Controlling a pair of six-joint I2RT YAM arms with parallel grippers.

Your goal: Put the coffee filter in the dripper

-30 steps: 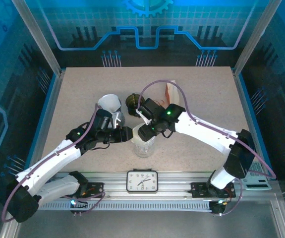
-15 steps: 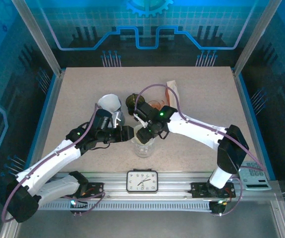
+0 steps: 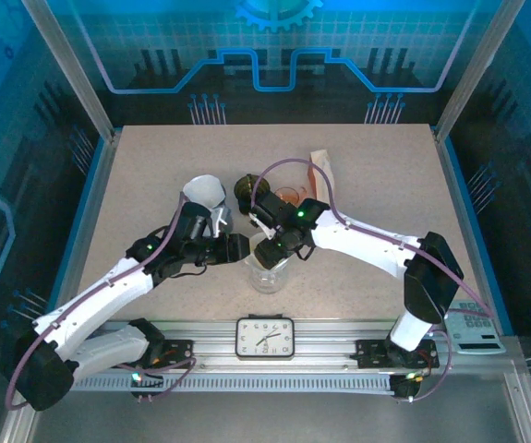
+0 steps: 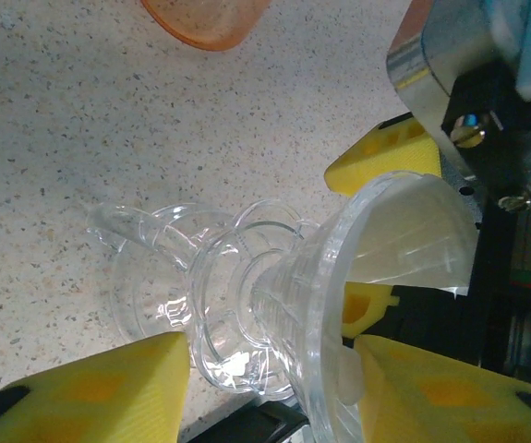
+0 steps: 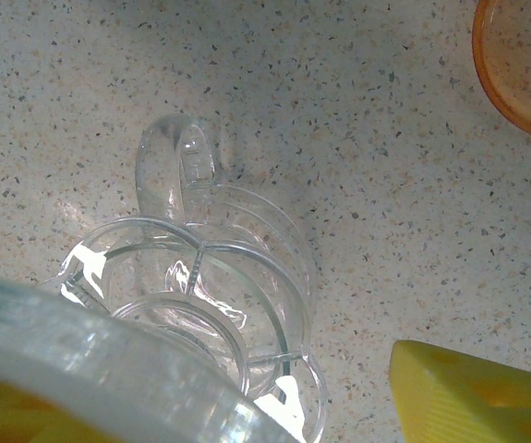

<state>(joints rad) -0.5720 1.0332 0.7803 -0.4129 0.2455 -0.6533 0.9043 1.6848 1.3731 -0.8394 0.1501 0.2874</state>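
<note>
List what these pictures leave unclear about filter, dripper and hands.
Left wrist: the dripper's wall masks whether the right hand pinches the filter.
Left wrist: the bottom edge crops the left hand's fingers; contact with the dripper unclear.
Top external: the right hand covers the dripper's mouth.
Right wrist: the dripper, blurred near the lens, blocks its inside.

left gripper [image 3: 240, 247] and right gripper [image 3: 271, 245] crowd the dripper [image 4: 274, 305]; far table [image 3: 394, 171] open

On the speckled table [image 3: 376, 185], a clear dripper [image 3: 271, 275] stands near the middle, with a white coffee filter [image 3: 262, 251] at its top. The left gripper [image 3: 239, 247] reaches it from the left, the right gripper [image 3: 272, 242] from the far right. 1 orange cup [image 3: 288, 196] sits just beyond.
</note>
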